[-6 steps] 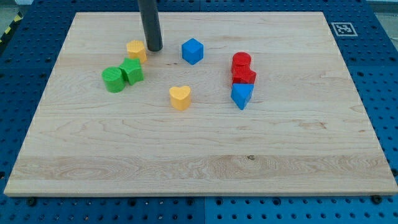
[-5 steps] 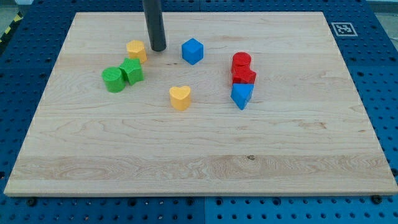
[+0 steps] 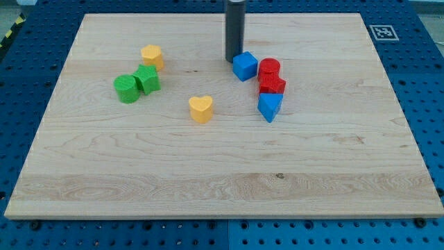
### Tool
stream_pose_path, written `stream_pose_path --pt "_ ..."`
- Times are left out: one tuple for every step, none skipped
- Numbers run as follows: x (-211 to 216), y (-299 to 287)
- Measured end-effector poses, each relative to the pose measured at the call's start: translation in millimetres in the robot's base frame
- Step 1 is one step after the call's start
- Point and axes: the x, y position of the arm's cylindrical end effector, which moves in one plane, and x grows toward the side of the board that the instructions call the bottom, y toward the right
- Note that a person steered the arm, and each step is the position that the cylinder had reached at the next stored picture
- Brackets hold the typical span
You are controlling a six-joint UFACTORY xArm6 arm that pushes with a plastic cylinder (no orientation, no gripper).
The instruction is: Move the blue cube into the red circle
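The blue cube [image 3: 244, 66] sits near the view's top centre, close to the left side of the red round block [image 3: 269, 68]; whether they touch I cannot tell. My tip [image 3: 234, 60] rests on the board against the cube's upper left side. A second red block [image 3: 272, 85] lies just below the round one, with a blue triangular block [image 3: 269, 107] below that.
A yellow block [image 3: 152, 55] lies at the view's upper left. A green cylinder [image 3: 126, 89] and a green block [image 3: 147, 78] touch each other below it. A yellow heart [image 3: 200, 109] lies near the centre. The wooden board [image 3: 222, 187] lies on a blue perforated table.
My tip moved to the view's right from beside the yellow block. The blue cube slid right, ending next to the red round block.
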Motion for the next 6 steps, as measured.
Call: stream_pose_path --pt "3 3" --pt "27 3" --pt "32 3" --pt "32 3" --pt "32 -10" --pt "33 -39"
